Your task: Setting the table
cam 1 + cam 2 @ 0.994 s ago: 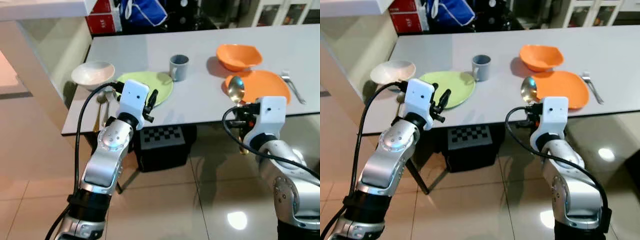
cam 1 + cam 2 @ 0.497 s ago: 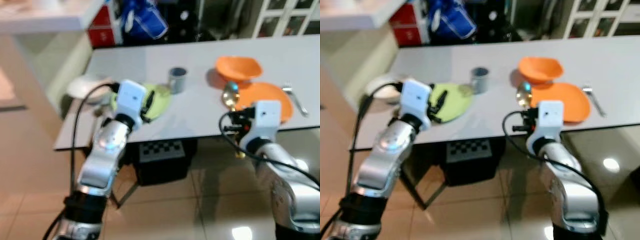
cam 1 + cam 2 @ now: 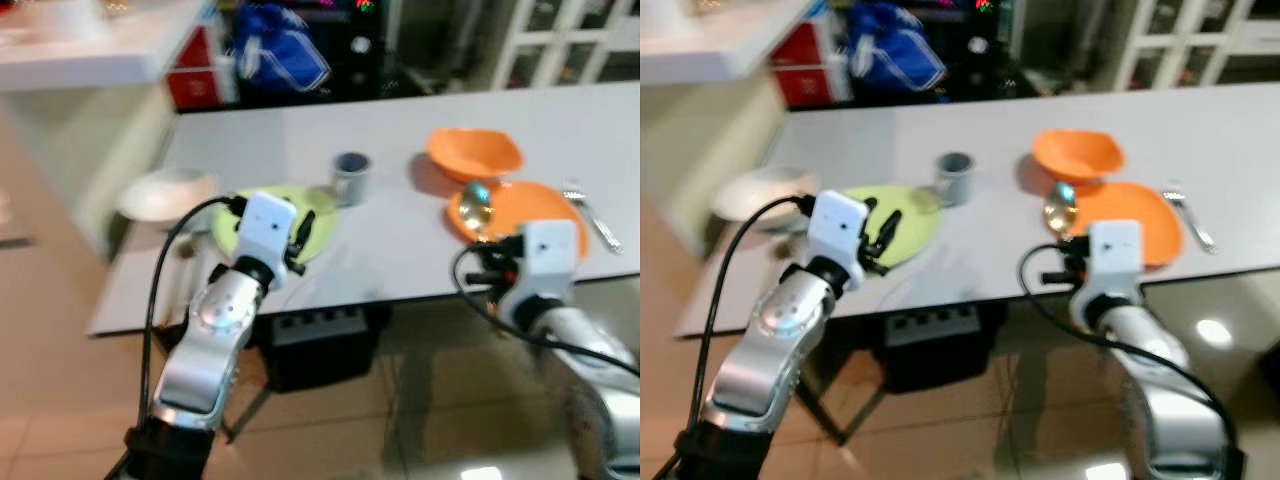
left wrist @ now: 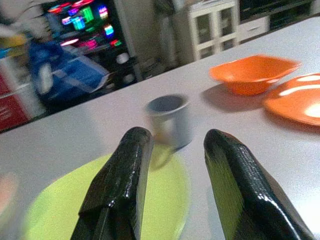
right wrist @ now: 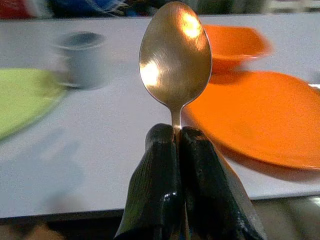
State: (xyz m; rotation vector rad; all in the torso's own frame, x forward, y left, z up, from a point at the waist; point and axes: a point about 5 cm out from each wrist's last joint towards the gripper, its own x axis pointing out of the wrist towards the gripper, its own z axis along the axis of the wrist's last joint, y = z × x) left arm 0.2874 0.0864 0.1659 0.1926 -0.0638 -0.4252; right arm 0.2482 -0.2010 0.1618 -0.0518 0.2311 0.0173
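Note:
My right gripper (image 5: 173,134) is shut on a gold spoon (image 5: 175,55), whose bowl (image 3: 475,209) stands up at the near table edge, just left of the orange plate (image 3: 530,205). An orange bowl (image 3: 476,153) sits behind that plate and a fork (image 3: 592,213) lies to its right. My left gripper (image 4: 172,150) is open and holds nothing; it hovers over the near edge of the green plate (image 3: 242,224). A grey mug (image 3: 350,176) stands just beyond that plate, and a white bowl (image 3: 165,194) sits at the table's left end.
The grey table (image 3: 400,250) stretches across the view, with a dark box (image 3: 315,335) on the floor beneath it. A white counter (image 3: 90,60) rises at the far left. A blue bag (image 3: 280,55) and white cabinets (image 3: 560,40) stand behind the table.
The camera has moved, so the table sits lower and more to the left. Both arms stay near the table's front edge and the spoon stays gripped.

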